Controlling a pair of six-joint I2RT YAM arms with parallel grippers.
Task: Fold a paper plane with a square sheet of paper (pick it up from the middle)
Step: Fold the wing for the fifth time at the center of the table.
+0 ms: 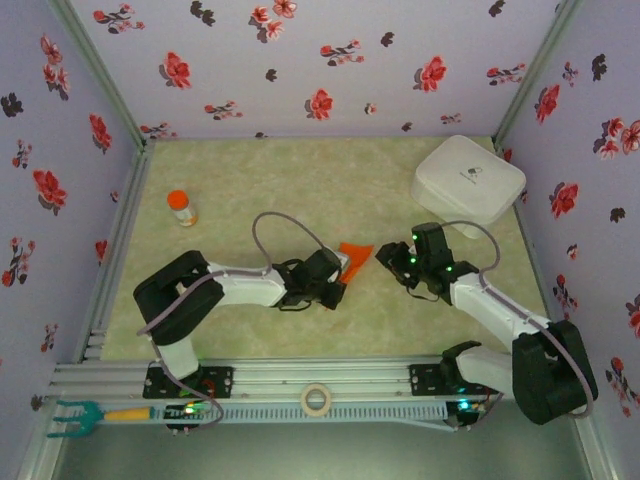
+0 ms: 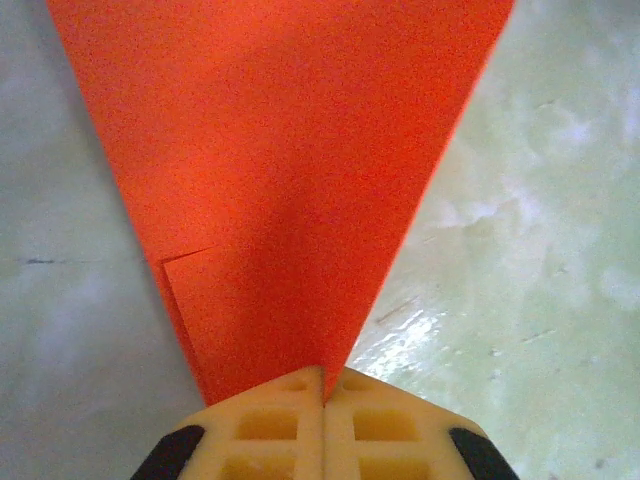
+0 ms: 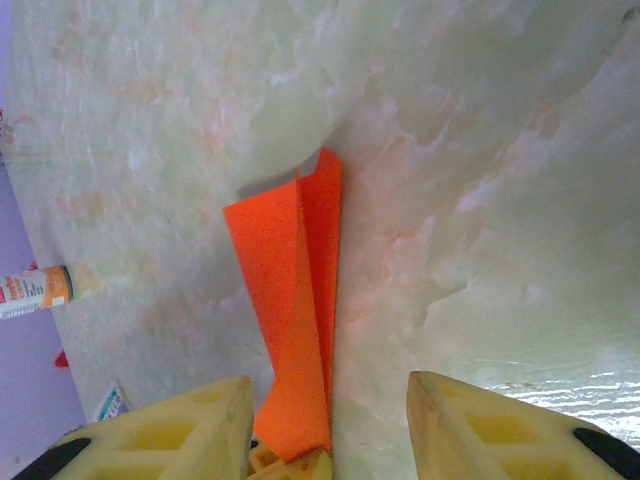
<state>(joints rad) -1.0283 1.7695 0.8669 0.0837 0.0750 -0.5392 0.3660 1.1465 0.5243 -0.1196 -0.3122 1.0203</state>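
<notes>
Where the left hand [image 2: 322, 400] closes, its two pads meet on the narrow tip of the paper [image 2: 290, 150], so it is shut on the paper and holds it by the point. From that pinch the paper widens away from the hand into a long orange wedge, and the edge of a small extra flap shows close to the pinch. Just beyond, the right hand [image 3: 330, 385] has its jaws moderately apart with the paper running up between them, closer to one finger than the other. Neither finger looks to be pressing it, so I judge this hand holds nothing. Seen from there, the paper reads as several layers folded along a lengthwise crease, lifted partly on edge above the surface [image 3: 480, 200].

As for progress, the square is already a tapered, creased shape, so the early folds appear done. It is not yet a slim dart, so the wing folds and a flattening pass seem to remain.

From above, both arms reach inward with forearms low, and the hands meet nose to nose at the paper, mid-surface. Well out past the left arm stands a bottle [image 1: 181, 207], and beyond the right hand sits a white case [image 1: 468, 180].
</notes>
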